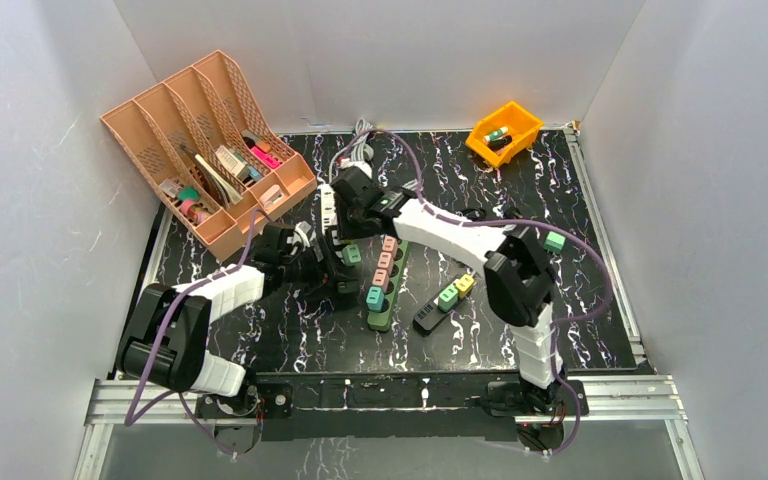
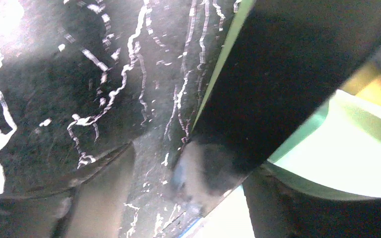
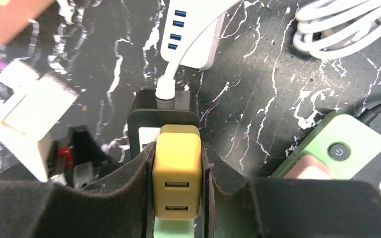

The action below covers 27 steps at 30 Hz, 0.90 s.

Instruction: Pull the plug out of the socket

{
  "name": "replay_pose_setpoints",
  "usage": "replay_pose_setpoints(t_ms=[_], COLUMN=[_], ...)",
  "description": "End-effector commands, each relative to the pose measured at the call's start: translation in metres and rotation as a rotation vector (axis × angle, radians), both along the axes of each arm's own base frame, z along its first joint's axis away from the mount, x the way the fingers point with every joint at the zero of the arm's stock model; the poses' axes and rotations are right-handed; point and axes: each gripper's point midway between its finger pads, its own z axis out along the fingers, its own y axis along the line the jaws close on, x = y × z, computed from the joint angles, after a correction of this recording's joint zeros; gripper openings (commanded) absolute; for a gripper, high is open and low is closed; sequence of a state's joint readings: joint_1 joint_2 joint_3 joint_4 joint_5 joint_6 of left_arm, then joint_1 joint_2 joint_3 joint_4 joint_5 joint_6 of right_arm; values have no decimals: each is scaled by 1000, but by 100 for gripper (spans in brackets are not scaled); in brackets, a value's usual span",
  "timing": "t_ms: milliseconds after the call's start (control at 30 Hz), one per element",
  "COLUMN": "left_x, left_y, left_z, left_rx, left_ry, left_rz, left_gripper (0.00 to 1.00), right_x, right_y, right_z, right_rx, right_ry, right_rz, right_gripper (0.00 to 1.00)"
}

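- Black white-veined table, walled in white; peach file organiser at the far left corner.
- Left gripper: low at the table centre, beside the socket block. Its wrist view is too close and blurred, so grip state cannot be told.
- Socket block: black, just beyond the right fingertips, with a white cable plugged into its far end.
- Yellow plug: boxy, matte, two flat outlet slots on its face, seated on the block at the table centre. Long axis runs in line with the fingers.
- Right gripper: nearer arm, clamped on the plug's two long sides. Judged next: a straight pull away from the block.
- Green power strip: to the right, apart.
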<state>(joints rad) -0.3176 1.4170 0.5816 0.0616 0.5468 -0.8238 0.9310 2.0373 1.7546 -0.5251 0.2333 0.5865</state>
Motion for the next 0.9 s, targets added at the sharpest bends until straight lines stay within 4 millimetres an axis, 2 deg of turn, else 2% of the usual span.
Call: replay_pose_setpoints(t_ms=[0,67,100,267,367,433,500,533,567,733,800,867], left_x=[16,18,19,26,33,40,48,54,60,98,116,129], left_y=[-10,-14,-16,-15,-10,-8,-4,-3,-1,14,22,28], left_z=[17,21,22,16,12,15,19,22,25,47,57,65], left_rx=[-59,-100,-114,-100,-45,-11,25,40,53,90,95,95], left_ry=[-68,-80,-78,-61,-64,-82,-106,-125,-135,-200,-225,-239], left_rz=[11,12,20,50,58,55,51,44,45,67,86,93], left_gripper=[54,11,0,0,0,0,0,0,0,0,0,0], right_x=[1,2,4,10,10,7,-3,-14,-24,-60,-76,-94], right_y=[15,10,7,-11,-28,-39,-45,-45,-47,-60,-59,-49], right_z=[84,96,103,136,153,155,147,143,131,104,93,84], right_rx=[346,422,451,538,533,498,488,503,507,515,485,462], right_ry=[-13,9,13,10,-29,-71,-82,-72,-53,-43,-56,-75], right_rz=[40,52,60,140,157,167,209,253,279,325,341,366], right_gripper=[0,0,0,0,0,0,0,0,0,0,0,0])
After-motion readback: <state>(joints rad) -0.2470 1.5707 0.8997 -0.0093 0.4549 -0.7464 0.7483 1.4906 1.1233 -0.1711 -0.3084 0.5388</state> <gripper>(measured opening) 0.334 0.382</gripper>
